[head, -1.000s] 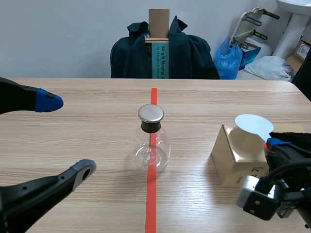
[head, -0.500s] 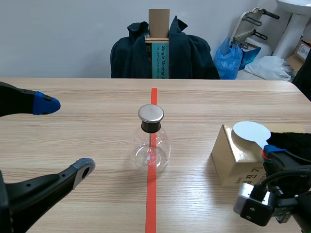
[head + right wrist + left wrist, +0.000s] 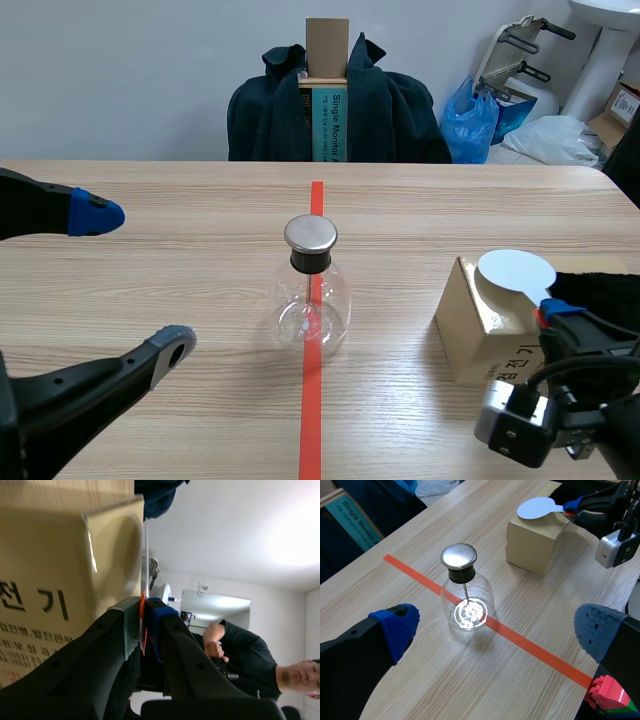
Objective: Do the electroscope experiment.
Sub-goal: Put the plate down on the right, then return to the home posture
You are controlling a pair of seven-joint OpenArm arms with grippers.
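Over the left edge of the desk [image 3: 420, 205], left gripper [image 3: 133, 281]: fingers spread wide and holding nothing, one blue pad toward the far side and one grey pad toward the near edge, well apart from the flask.

Desk middle, electroscope [image 3: 311, 295]: a clear glass flask standing upright on the orange-red tape line [image 3: 311, 420]. It has a round metal cap [image 3: 311, 233] on top and a thin rod running down inside. Nothing touches it.

Right side of the desk, box [image 3: 478, 335]: a tan cardboard box standing near the near edge, well apart from the flask.

Over the box top, disc [image 3: 516, 270]: a thin white round plate on an orange-red handle, lying flat just above or on the box; I cannot tell whether they touch.

Right near corner, right gripper [image 3: 144, 625]: clamped on the disc's handle, whose edge is pressed between the two pads [image 3: 131, 625].

Progress: by my reading the disc is in hand, and that step is done. The disc is being set down on the box; letting go of it is left.

Change: over the last second the right gripper and disc have come down slightly. The left gripper has barely drifted, and the flask and box have not moved.
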